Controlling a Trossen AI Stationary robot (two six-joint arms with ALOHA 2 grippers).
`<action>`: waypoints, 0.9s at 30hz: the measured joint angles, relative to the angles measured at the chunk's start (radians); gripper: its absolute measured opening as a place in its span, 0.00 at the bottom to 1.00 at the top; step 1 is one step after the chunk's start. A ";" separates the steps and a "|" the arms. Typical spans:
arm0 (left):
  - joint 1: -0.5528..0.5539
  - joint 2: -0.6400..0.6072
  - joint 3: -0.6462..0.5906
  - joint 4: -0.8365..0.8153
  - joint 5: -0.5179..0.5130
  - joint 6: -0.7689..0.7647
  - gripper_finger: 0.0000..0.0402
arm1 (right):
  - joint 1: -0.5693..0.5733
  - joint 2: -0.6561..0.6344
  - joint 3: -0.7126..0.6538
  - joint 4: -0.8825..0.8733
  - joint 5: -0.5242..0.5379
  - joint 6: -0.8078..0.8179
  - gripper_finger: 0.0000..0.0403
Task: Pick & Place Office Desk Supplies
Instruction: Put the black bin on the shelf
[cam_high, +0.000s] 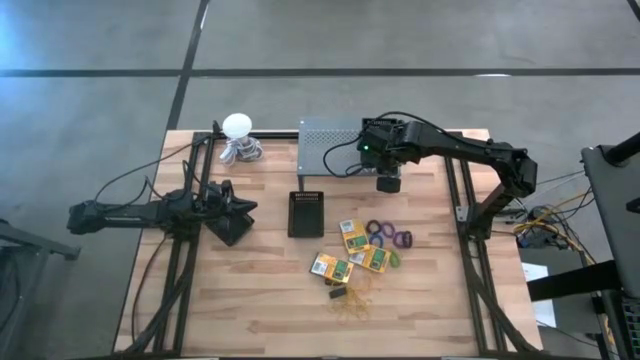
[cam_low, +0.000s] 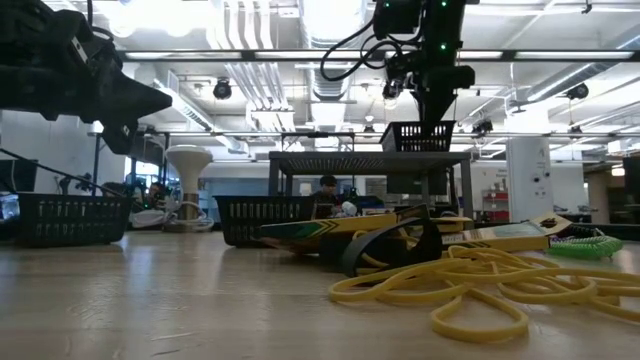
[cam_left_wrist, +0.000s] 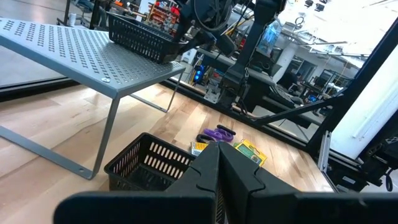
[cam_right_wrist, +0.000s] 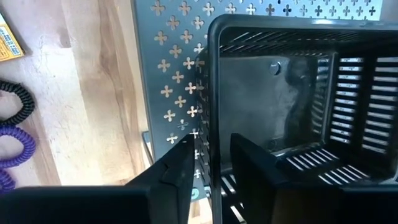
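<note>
My right gripper (cam_high: 388, 176) (cam_right_wrist: 214, 165) reaches over the near right corner of the grey perforated stand (cam_high: 330, 145). It is open, pointing down astride one wall of a small black basket (cam_right_wrist: 298, 106) (cam_low: 418, 137) that sits on the stand's top. My left gripper (cam_high: 240, 208) (cam_left_wrist: 219, 171) is shut and hovers at the table's left, touching nothing. The supplies lie on the table near the middle. They are yellow-and-green crayon boxes (cam_high: 353, 236), purple, green and black rings (cam_high: 390, 236), and yellow rubber bands (cam_high: 352, 298) (cam_low: 470, 285). My right gripper comes at the basket from above, with one finger (cam_right_wrist: 180, 168) outside its wall (cam_right_wrist: 211, 112) and the other finger (cam_right_wrist: 255, 168) inside. A gap shows between the inner finger and the wall. Whether the outer finger touches the wall, I cannot tell. The basket's bottom rests on the stand.
A second black basket (cam_high: 305, 213) (cam_left_wrist: 149, 163) stands on the table before the stand, between the two arms. A white ball-shaped object (cam_high: 238, 127) with a coiled cord sits at the far left. Bare wood lies along the near edge and in front of my left arm.
</note>
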 joint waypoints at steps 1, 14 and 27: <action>0.000 0.000 0.000 0.000 0.000 0.000 0.04 | 0.000 0.000 0.000 0.001 -0.001 0.004 0.27; 0.000 0.000 0.000 0.000 0.000 0.000 0.04 | -0.001 -0.001 0.048 -0.002 -0.036 0.093 0.31; -0.013 0.000 0.000 -0.010 0.027 0.009 0.04 | 0.073 -0.102 0.098 0.134 -0.112 0.170 0.41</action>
